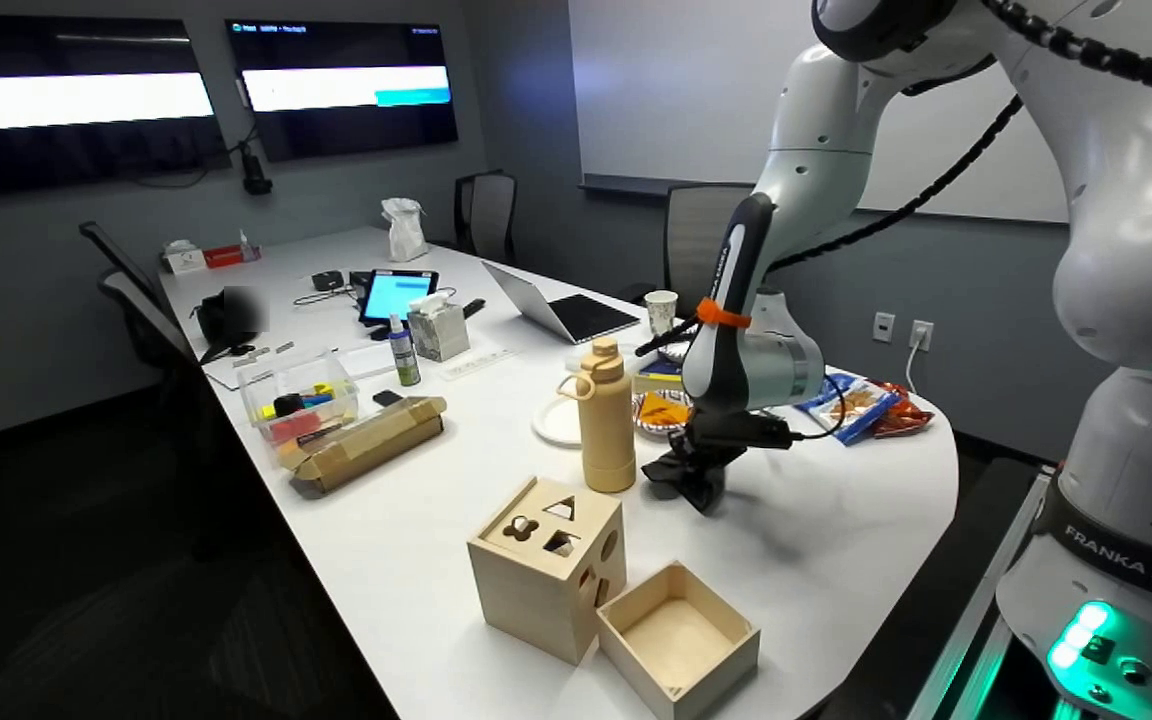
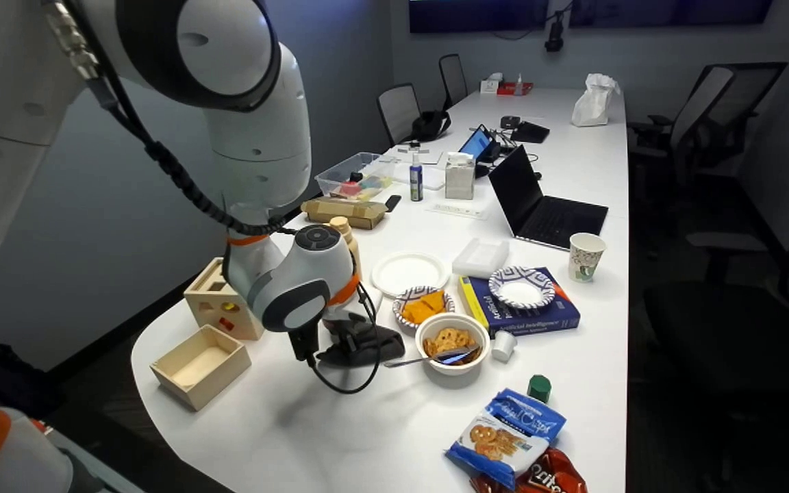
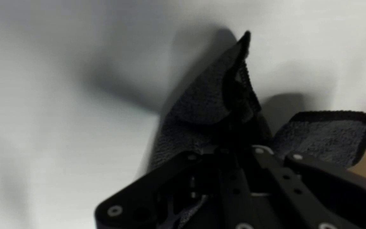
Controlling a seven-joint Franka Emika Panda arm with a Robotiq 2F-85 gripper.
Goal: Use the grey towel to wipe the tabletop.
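The gripper (image 3: 235, 149) pinches the bunched towel (image 3: 199, 95), corners splayed, near the bottle (image 1: 608, 425) and white bowl (image 2: 453, 370); whether the towel touches the table (image 1: 816, 590) is unclear.

Floor (image 1: 136, 570) dark, screens (image 1: 346, 90) glowing, base lights (image 1: 1077, 636) glaring green. Soft shadows on table (image 1: 826, 570). Wrist view: towel (image 3: 199, 95) dark but sharper than blurred table.

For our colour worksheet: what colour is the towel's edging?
The towel's edging is black, seen best in the wrist view.
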